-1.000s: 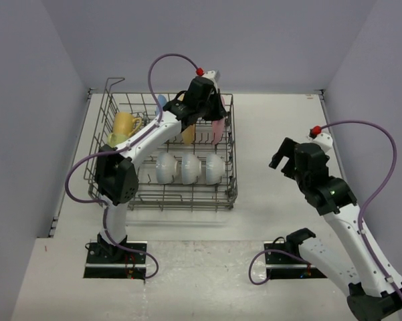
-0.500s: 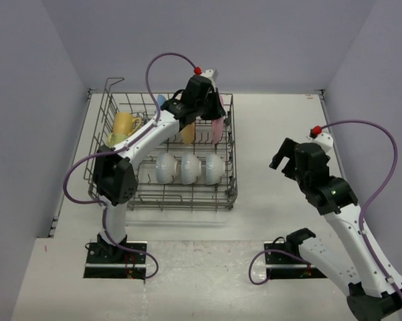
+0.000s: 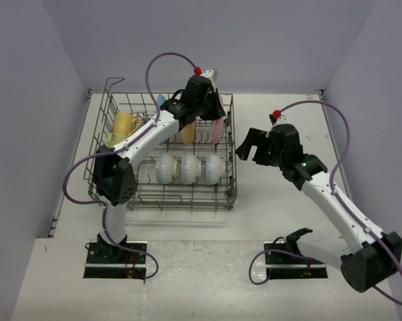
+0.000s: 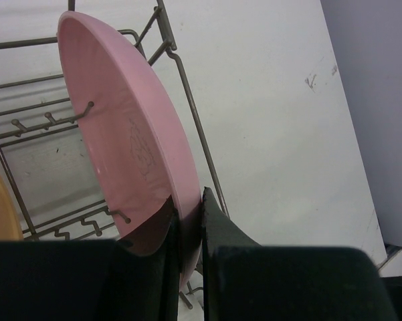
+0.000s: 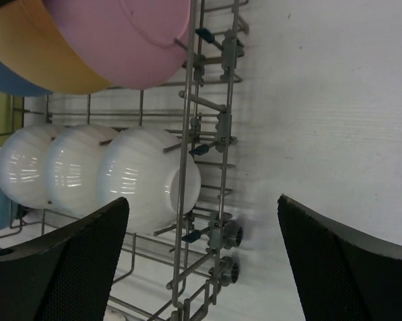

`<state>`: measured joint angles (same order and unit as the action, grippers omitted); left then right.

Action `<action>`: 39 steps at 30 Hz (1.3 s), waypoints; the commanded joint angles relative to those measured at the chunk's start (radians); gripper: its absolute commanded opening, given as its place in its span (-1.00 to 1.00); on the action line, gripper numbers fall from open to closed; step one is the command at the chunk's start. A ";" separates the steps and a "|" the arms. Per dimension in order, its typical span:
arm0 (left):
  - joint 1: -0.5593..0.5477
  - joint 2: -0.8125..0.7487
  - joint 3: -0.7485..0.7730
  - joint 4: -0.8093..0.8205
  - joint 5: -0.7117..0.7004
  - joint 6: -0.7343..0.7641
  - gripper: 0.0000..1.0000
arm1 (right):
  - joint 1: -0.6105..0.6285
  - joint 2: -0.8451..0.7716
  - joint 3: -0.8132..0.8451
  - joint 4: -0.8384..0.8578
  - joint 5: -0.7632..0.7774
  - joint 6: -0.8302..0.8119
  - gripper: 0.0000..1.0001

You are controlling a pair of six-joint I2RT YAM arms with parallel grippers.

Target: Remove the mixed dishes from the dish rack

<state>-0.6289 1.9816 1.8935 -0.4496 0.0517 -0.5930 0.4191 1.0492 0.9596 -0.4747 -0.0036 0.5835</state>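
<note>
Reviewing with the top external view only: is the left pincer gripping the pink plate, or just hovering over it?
Observer: The left wrist view shows the left pincer shut on the rim of the pink plate, a finger either side.
Operator: Is it clear of the rack?
Observer: No, dish rack tines cross its face.
Operator: And the right one?
Observer: The right pincer is open and empty, facing the end white bowl.

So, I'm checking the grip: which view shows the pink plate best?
Left wrist: the pink plate fills the frame, rim clamped in the left tool. Top external shows just a sliver; right wrist, only a cropped part.
</note>
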 commanded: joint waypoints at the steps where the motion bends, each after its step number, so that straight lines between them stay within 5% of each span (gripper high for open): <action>1: 0.009 -0.155 0.076 0.115 -0.046 0.117 -1.00 | 0.017 0.140 0.042 0.082 -0.088 -0.014 0.79; 7: 0.008 -0.170 0.073 0.120 -0.075 0.121 -1.00 | 0.038 0.290 0.059 0.119 -0.087 0.001 0.16; 10: 0.009 -0.179 0.079 0.123 -0.070 0.124 -1.00 | 0.040 0.328 0.053 0.130 -0.088 0.016 -0.67; 12: 0.008 -0.187 0.091 0.123 -0.064 0.124 -1.00 | 0.040 0.345 0.042 0.136 -0.066 0.039 -1.00; 21: 0.008 -0.288 0.099 0.164 0.028 0.124 -1.00 | 0.040 0.397 0.001 0.116 0.045 0.151 -1.00; 30: 0.008 -0.408 -0.037 0.180 -0.176 0.102 -1.00 | 0.038 0.416 0.013 0.077 0.113 0.214 -1.00; 38: 0.003 -0.363 0.053 0.175 0.020 0.286 -1.00 | 0.038 0.393 0.062 0.094 0.034 0.133 -1.00; 39: 0.000 -0.363 0.052 0.170 0.013 0.315 -1.00 | 0.040 0.382 0.095 0.087 0.040 0.125 -0.89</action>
<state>-0.6209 1.5700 1.9301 -0.2733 -0.0029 -0.4179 0.4770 1.4166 1.0019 -0.2993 -0.0521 0.7296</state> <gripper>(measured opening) 0.112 0.044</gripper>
